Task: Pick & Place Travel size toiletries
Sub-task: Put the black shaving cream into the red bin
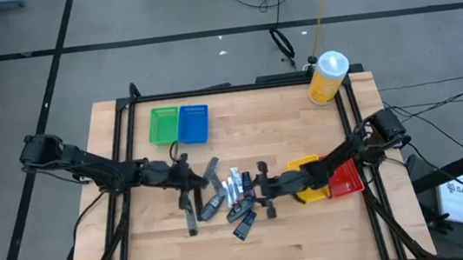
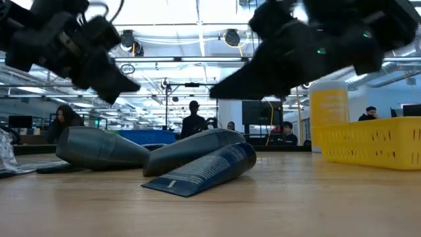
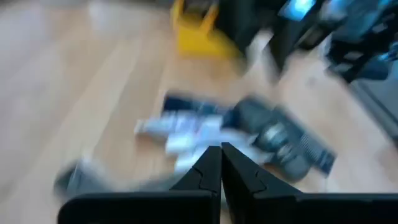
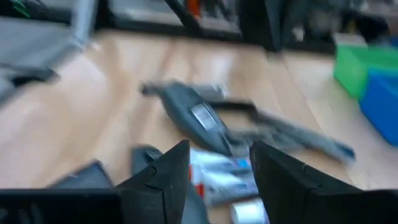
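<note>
The travel size toiletries (image 1: 232, 198) lie in a loose pile on the wooden table: dark tubes, flat dark packets and a few white-silver mini tubes. The low view shows two dark tubes (image 2: 194, 149) and a flat packet (image 2: 205, 170) lying on the table. My left gripper (image 1: 189, 180) is at the pile's left edge, and its fingers (image 3: 221, 163) are shut with nothing between them. My right gripper (image 1: 263, 188) is at the pile's right edge, open (image 4: 217, 167), above a white-silver tube (image 4: 227, 175) and near a dark tube (image 4: 194, 116).
A green tray (image 1: 164, 125) and a blue tray (image 1: 193, 124) sit toward the far left. A yellow tray (image 1: 309, 181) and a red tray (image 1: 347, 178) lie under the right arm. A large yellow bottle (image 1: 328, 77) stands at the far right corner. People show in the room beyond.
</note>
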Controlling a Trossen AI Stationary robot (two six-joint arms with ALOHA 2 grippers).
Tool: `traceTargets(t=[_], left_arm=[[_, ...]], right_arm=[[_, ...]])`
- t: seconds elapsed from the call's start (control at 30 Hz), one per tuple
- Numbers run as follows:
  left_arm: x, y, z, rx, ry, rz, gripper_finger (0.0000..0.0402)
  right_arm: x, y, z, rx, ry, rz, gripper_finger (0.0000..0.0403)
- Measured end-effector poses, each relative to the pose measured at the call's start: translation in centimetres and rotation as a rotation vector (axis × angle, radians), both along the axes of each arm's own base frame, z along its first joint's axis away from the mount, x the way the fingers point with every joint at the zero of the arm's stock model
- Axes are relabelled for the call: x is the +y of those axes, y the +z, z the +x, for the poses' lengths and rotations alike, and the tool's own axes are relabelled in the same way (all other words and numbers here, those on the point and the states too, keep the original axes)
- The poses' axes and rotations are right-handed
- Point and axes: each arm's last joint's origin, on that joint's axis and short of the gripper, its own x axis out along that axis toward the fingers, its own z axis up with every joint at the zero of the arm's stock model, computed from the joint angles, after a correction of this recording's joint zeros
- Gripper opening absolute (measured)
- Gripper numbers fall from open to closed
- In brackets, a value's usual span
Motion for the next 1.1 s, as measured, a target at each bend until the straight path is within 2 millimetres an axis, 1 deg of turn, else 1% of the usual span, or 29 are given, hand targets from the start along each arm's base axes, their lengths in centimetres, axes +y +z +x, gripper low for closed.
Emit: traceTargets(t=[0.13, 0.23, 0.33, 0.43, 0.5, 0.6, 0.77, 0.97, 1.1], left_arm=[[-0.4, 0.5, 0.5, -0.097, -0.031, 0.047, 0.0010], [-0.6, 0.8, 0.6, -0.142, -0.038, 0.034, 0.0010], [-1.2, 0.4, 0.6, -0.114, -0.044, 0.023, 0.0010], [-1.9, 0.4, 0.5, -0.128, 0.013, 0.006, 0.0010], [-2.3, 0.2, 0.4, -0.125, 0.056, 0.012, 0.0010], [-3.0, 0.0, 0.3, -0.125, 0.098, 0.035, 0.0010], [-3.7, -0.1, 0.0, -0.128, 0.087, 0.057, 0.0010], [-4.2, -0.1, -0.1, -0.130, 0.069, 0.059, 0.0010], [-4.3, -0.1, -0.2, -0.130, 0.069, 0.060, 0.0010]], right_arm=[[0.3, 1.1, 1.9, 0.162, -0.130, -0.013, 0.0200], [-0.1, 2.2, 2.9, 0.281, -0.280, 0.034, 0.0229], [-1.0, 2.9, 3.2, 0.380, -0.425, 0.137, 0.0250], [-2.0, 2.8, 2.9, 0.440, -0.563, 0.269, 0.0257], [-2.4, 2.2, 2.8, 0.457, -0.624, 0.322, 0.0255], [-2.6, 1.1, 3.0, 0.472, -0.643, 0.380, 0.0248], [-2.5, -0.4, 3.8, 0.459, -0.643, 0.417, 0.0234], [-2.5, -2.1, 4.1, 0.486, -0.652, 0.393, 0.0208], [-2.5, -2.3, 4.1, 0.497, -0.635, 0.347, 0.0171]])
